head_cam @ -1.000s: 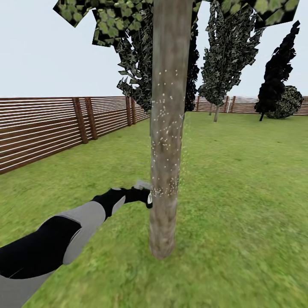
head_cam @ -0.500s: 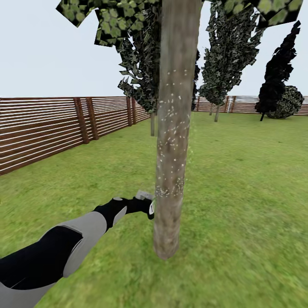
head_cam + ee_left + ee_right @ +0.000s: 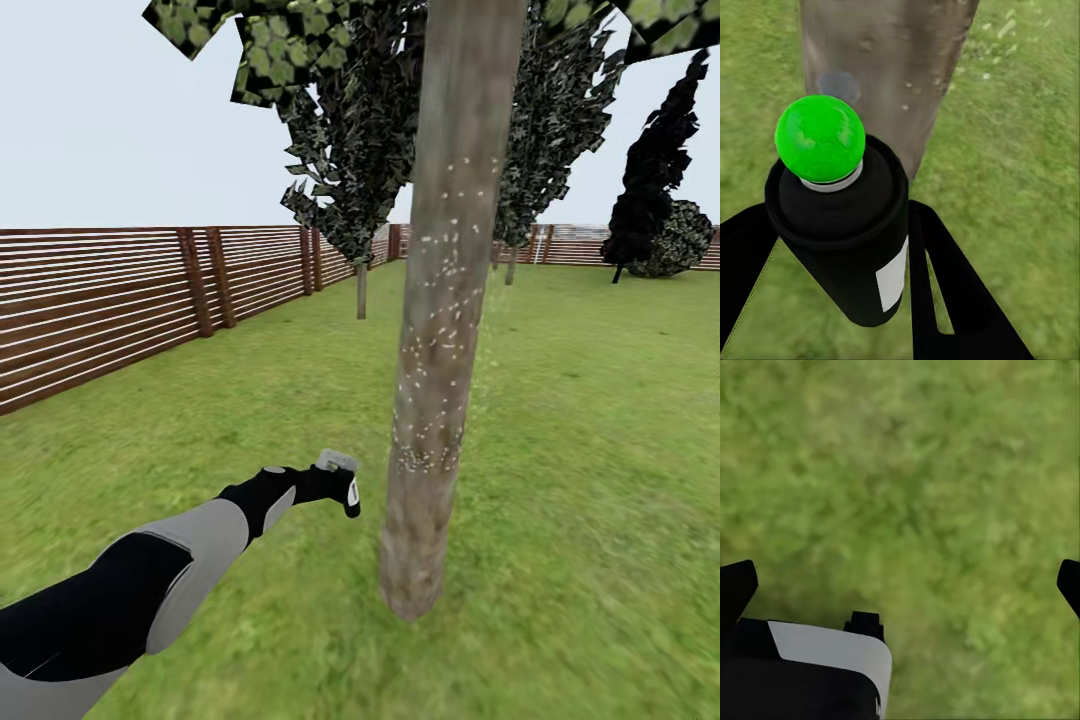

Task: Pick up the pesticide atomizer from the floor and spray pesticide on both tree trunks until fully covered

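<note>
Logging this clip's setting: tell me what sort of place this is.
Most likely a fenced garden: green lawn all around, a brown slatted wooden fence along its edge, and a bare tree trunk with dark cone-shaped trees behind.

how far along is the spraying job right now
Done: the pesticide atomizer is off the grass, clamped in the left gripper. In hand: the near tree trunk carries white specks across its middle, with a denser band low down; its base looks bare, so coverage seems partial. Left: finishing this trunk, then the second tree, which I cannot pick out with certainty. The right gripper hangs open over grass.
</note>
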`<state>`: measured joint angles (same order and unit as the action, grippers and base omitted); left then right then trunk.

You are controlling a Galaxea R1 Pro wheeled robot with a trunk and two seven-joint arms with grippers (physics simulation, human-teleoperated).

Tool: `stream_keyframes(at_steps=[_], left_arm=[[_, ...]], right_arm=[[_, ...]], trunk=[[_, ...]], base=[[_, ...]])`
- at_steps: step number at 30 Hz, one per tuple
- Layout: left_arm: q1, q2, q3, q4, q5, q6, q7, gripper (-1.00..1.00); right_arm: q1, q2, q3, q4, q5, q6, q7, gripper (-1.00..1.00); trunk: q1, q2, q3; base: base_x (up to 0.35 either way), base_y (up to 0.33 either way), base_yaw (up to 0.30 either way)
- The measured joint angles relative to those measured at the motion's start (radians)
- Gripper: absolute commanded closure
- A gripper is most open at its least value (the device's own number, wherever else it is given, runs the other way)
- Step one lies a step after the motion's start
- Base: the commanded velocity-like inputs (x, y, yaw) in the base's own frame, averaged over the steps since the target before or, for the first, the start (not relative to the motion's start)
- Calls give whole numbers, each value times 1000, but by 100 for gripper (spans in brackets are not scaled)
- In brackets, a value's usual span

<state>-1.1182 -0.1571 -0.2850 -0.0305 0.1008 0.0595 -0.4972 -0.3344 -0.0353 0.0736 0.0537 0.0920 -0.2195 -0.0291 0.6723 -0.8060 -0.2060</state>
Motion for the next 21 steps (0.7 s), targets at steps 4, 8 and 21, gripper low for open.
stream_keyframes(at_steps=[4,8,21], left_arm=[[0,-1,0,0,0,0,-1,100],[1,-1,0,0,0,0,-1,100],[24,1,1,0,0,2,0,100]], right_arm=[[0,0,0,0,0,0,0,-100],[0,0,0,0,0,0,0,-100],[0,1,2,0,0,0,1,-100]], trunk=[[0,0,0],[0,0,0],[0,0,-6]], base=[[16,68,-223],[1,99,-273],[116,335,-18]])
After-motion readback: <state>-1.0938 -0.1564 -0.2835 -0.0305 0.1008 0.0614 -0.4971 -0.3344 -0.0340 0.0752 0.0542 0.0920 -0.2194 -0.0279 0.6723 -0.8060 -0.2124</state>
